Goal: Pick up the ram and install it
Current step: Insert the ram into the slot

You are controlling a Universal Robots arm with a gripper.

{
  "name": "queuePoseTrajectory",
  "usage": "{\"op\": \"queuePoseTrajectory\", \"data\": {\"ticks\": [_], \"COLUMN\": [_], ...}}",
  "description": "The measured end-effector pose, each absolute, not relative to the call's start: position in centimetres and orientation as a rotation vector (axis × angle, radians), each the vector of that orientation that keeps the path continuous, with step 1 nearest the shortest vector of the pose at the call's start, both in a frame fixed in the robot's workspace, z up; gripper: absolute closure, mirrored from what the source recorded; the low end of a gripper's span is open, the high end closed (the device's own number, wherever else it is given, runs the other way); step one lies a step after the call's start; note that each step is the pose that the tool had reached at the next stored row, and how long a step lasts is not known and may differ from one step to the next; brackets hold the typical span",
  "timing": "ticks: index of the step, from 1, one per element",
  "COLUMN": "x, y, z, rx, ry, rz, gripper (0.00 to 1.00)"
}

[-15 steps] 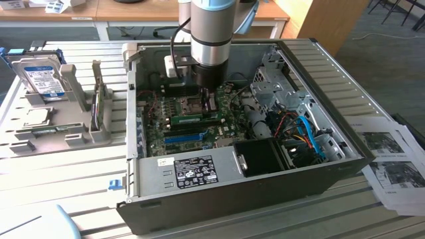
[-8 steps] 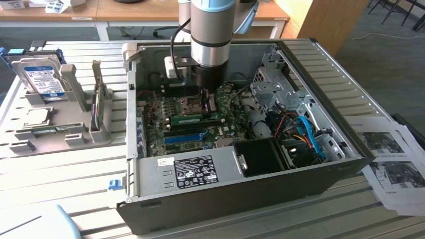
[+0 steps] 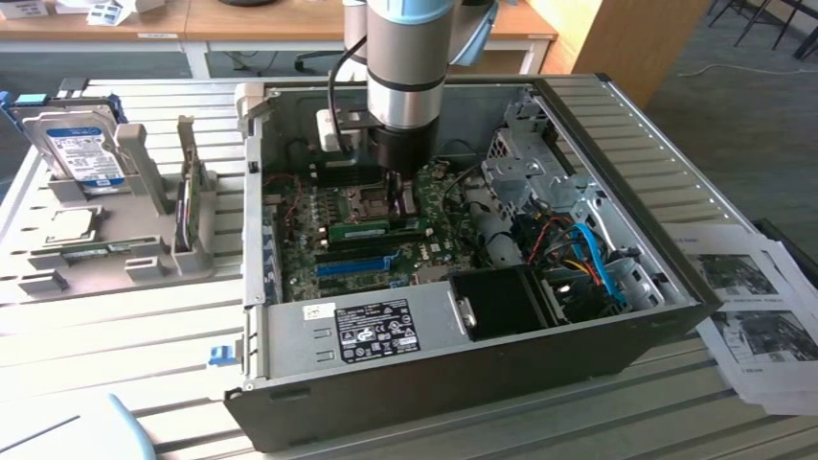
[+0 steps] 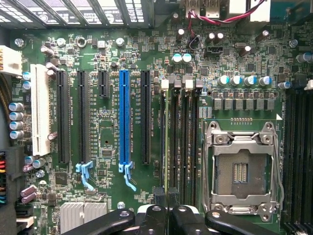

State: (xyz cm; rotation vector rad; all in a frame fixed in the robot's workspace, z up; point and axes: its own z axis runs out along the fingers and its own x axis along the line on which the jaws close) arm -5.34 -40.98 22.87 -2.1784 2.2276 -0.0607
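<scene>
Inside the open computer case (image 3: 665, 182) my gripper (image 3: 387, 213) reaches down over the motherboard (image 3: 435, 254). The ram (image 3: 377, 229), a thin green stick, lies along the memory slots right under the fingers. In the wrist view the ram (image 4: 166, 142) shows edge-on as a thin line running out from between the black fingertips (image 4: 155, 215). There it lines up with the memory slot nearest the black expansion slot (image 4: 145, 117). My gripper (image 4: 167, 208) is shut on the ram. Whether the stick sits fully down in the slot I cannot tell.
The bright-blue slot (image 4: 124, 117) and the open CPU socket (image 4: 240, 171) flank the memory slots (image 4: 188, 142). A black box (image 3: 505, 302) and blue cables (image 3: 595, 254) crowd the case toward the exterior view's right. A hard drive (image 3: 79, 149) stands in a grey fixture outside; papers (image 3: 754, 307) lie beside the case.
</scene>
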Motion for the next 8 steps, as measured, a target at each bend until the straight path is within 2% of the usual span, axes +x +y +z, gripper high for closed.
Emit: {"op": "queuePoseTrajectory", "data": {"ticks": [8], "x": [-5.34], "y": [-40.98], "z": [22.74], "rx": [-2.179], "ry": [2.228], "rz": [-0.061], "gripper": [0.89]}}
